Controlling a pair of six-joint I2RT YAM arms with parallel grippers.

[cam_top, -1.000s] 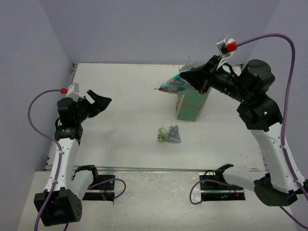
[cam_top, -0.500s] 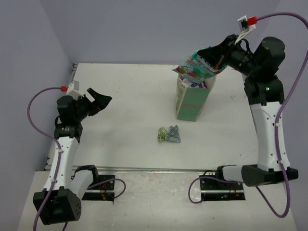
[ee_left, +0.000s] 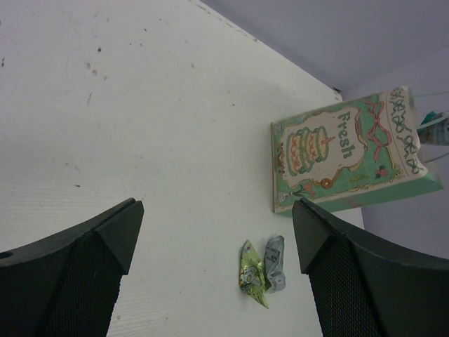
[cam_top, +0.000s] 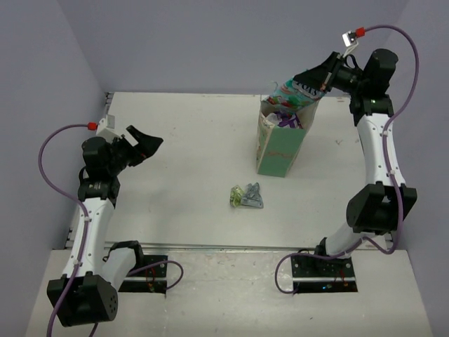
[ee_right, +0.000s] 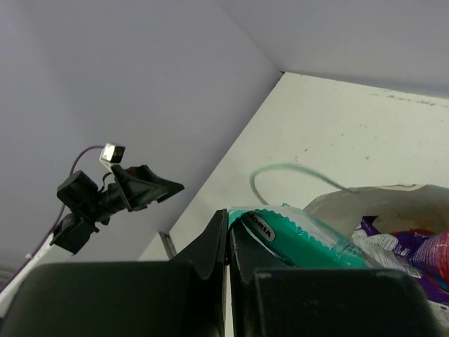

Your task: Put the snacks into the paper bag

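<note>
The mint-green paper bag (cam_top: pixel 279 151) stands at the table's right of middle, its mouth open; it also shows in the left wrist view (ee_left: pixel 344 151). My right gripper (cam_top: pixel 313 76) is shut on the teal packet (cam_top: pixel 295 93), held over the bag's mouth with its lower end inside. In the right wrist view the teal packet (ee_right: pixel 302 242) hangs from my shut gripper (ee_right: pixel 229 232), above a purple packet (ee_right: pixel 382 242) in the bag. A small green packet (cam_top: pixel 237 196) and a silver packet (cam_top: pixel 254 196) lie together on the table. My left gripper (cam_top: pixel 145 146) is open and empty, far left.
Purple walls enclose the table at the back and sides. The bag's thin handle (ee_right: pixel 291 172) loops above its rim. The two small packets also show in the left wrist view, green (ee_left: pixel 251 272) and silver (ee_left: pixel 274 262), just in front of the bag.
My right arm has swung down and to the right, carrying the teal packet from left of the bag to over its mouth and lowering it in. The left arm has barely moved.
</note>
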